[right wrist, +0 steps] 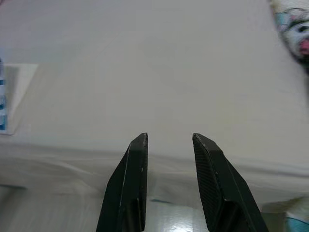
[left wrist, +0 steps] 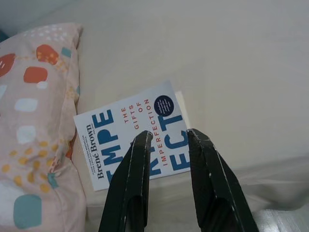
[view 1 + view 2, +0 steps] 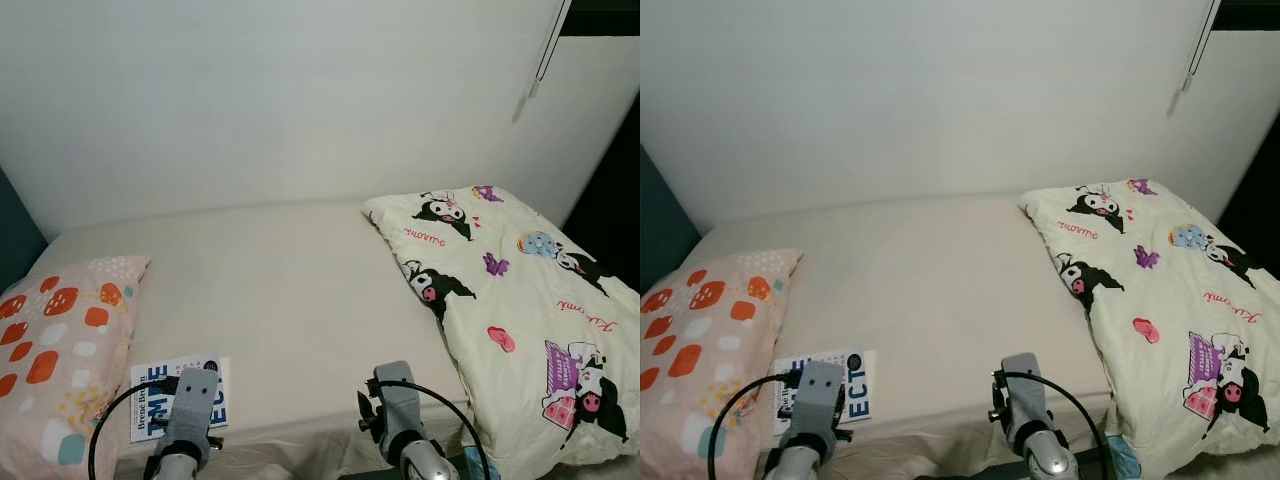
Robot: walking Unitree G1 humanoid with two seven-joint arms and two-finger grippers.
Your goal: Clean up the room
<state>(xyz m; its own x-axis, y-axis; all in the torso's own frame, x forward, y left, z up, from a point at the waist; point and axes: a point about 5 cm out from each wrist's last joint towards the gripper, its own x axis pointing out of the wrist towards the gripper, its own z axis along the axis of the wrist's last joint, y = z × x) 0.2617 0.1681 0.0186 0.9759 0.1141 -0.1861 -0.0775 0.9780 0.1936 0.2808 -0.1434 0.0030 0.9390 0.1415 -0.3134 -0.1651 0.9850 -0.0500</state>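
White wall stands behind a bed [image 3: 290, 290] with a plain cream sheet. At about 8 o'clock lies a pink pillow [image 3: 55, 350] with orange spots, and a book [image 2: 137, 133] rests flat just beside it, near the bed's front edge. At 3 o'clock a cartoon blanket [image 3: 520, 300] is bunched up. The left end effector [image 2: 166, 140] hangs over the book with its fingers spread — holding nothing. The right end effector [image 1: 169, 140] hangs over bare sheet, fingers spread too. The book is thin and flat, so the fingers could slide off it, or push it off the edge — or pinch the sheet instead.
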